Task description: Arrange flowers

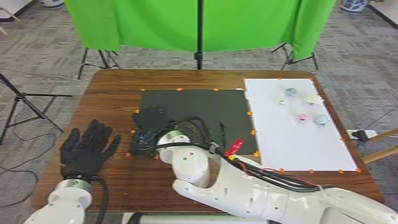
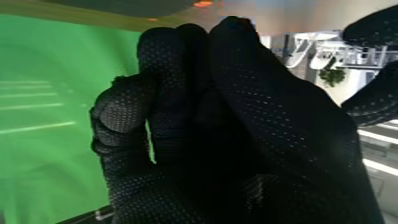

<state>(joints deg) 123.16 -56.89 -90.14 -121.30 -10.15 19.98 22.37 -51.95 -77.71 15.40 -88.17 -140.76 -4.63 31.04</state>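
My right hand [image 1: 151,118] is over the left part of the black mat [image 1: 191,100] in the head view, dark against it. Just below it lies a small bluish, glassy-looking thing [image 1: 144,136], too unclear to name. In the right wrist view the right hand [image 2: 275,110] has its fingers curled in and close together; nothing can be made out in its grasp. The left hand [image 1: 86,152] hovers open, left of the mat. On the white board [image 1: 306,145] lie small flowers: a blue-grey one [image 1: 291,92], a white one [image 1: 314,99], a pink one [image 1: 302,117] and a pale blue one [image 1: 322,119].
Black cables loop around the right wrist and forearm [image 1: 200,160], which cross the mat's lower part. Orange tape marks [image 1: 253,132] edge the mat and board. Beyond the wooden table [image 1: 115,85] stands a green cloth [image 1: 151,25] on stands.
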